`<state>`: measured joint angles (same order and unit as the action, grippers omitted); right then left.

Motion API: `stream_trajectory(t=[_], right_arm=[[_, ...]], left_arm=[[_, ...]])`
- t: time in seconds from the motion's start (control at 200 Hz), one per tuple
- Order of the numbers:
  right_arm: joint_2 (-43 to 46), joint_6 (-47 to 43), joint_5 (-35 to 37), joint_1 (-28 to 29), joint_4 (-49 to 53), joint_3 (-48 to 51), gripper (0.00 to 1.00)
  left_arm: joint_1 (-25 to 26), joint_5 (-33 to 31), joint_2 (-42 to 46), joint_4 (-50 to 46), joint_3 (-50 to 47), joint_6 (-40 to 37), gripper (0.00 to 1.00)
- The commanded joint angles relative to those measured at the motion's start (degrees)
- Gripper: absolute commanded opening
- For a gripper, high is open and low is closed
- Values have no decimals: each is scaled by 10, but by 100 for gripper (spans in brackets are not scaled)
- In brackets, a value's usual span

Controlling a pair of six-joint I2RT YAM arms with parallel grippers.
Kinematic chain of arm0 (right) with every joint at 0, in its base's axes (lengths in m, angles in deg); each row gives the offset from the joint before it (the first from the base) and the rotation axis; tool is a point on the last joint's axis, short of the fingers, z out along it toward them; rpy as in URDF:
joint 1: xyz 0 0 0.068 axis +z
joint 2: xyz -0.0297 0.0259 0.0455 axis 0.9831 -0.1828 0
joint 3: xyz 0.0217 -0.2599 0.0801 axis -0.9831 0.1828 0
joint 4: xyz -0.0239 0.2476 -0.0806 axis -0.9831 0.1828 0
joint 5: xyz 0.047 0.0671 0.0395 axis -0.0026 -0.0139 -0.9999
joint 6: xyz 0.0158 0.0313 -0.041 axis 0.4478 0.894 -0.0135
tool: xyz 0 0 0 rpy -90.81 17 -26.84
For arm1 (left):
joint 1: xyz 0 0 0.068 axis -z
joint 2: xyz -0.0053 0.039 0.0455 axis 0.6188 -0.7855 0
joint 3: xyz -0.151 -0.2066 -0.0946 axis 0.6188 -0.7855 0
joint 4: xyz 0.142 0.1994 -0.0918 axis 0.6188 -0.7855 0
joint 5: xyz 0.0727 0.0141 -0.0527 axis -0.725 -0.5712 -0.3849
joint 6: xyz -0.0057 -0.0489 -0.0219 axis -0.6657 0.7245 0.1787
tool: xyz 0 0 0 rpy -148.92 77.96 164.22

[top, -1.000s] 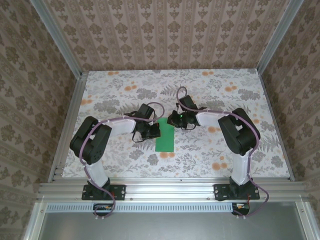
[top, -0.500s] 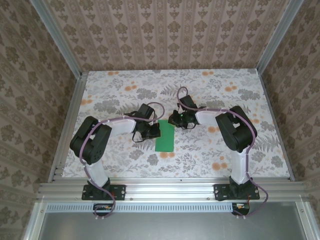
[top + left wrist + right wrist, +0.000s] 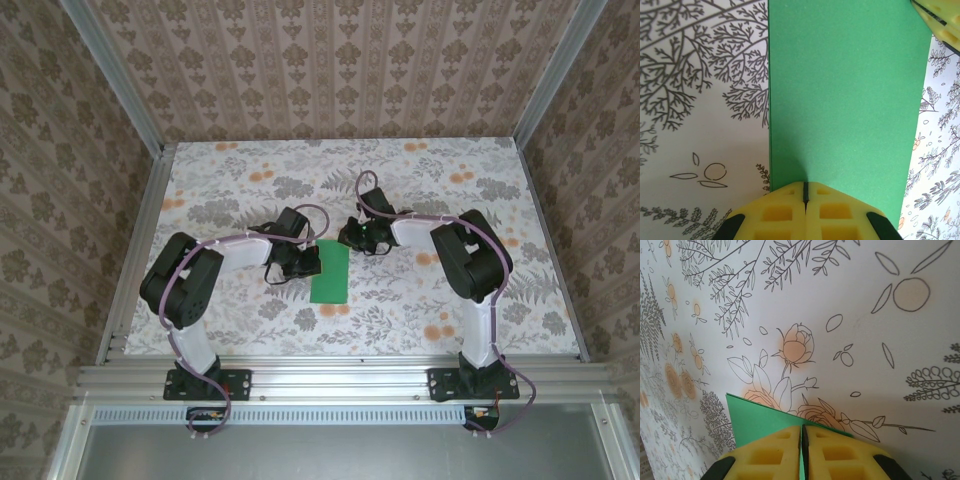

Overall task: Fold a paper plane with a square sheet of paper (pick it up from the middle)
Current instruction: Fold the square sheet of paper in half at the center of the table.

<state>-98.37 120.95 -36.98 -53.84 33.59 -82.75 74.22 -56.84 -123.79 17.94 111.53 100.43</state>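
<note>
The green sheet of paper [image 3: 329,272] lies flat on the floral tabletop [image 3: 440,180], roughly midway between the two arms. From above it reads as a narrow rectangle, its long sides running away from the arm bases.

The left gripper [image 3: 308,263] sits low at the sheet's left long edge. In the left wrist view its yellow fingers [image 3: 780,212] are pressed together, only a thin dark seam between them, and their tips [image 3: 805,187] rest on the paper [image 3: 845,100] just inside that edge. The sheet runs away from them, smooth and flat, with printed leaves of the tabletop [image 3: 700,125] on either side. At the top right corner of this view a yellow finger [image 3: 940,20] of the other arm touches the sheet's far corner.

The right gripper [image 3: 349,238] is at the sheet's far right corner. Seen from the right wrist, its fingers [image 3: 765,455] are slightly apart, tips [image 3: 802,429] over a pointed corner of the green paper [image 3: 757,415] that juts out to the left beneath them. Whether the paper is caught between them, I cannot tell.
</note>
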Motion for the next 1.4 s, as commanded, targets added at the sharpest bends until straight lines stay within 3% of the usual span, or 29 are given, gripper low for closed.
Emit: stream_trajectory(t=[0.0, 0.18, 0.61, 0.83, 1.025, 1.265, 1.395], right_arm=[[-17, -3, 30, -10, 36, -14, 13], [31, 17, -12, -10, -24, 1, 14], [-9, 7, 27, -14, 28, -22, 13], [75, -25, 6, -12, 37, -13, 15], [137, -18, -54, 6, 25, 75, 16], [84, -15, -107, 19, -4, 69, 14], [56, -11, -95, 17, -7, 46, 12]], left_arm=[[3, -49, -30, -63, -19, -15, 0], [3, -49, -31, -63, -19, -15, 0], [3, -49, -31, -63, -14, -16, 0], [3, -48, -29, -64, -11, -16, 0], [3, -49, -29, -63, -9, -16, 0], [4, -48, -25, -62, -5, -16, 0], [3, -48, -24, -64, -3, -17, 0]])
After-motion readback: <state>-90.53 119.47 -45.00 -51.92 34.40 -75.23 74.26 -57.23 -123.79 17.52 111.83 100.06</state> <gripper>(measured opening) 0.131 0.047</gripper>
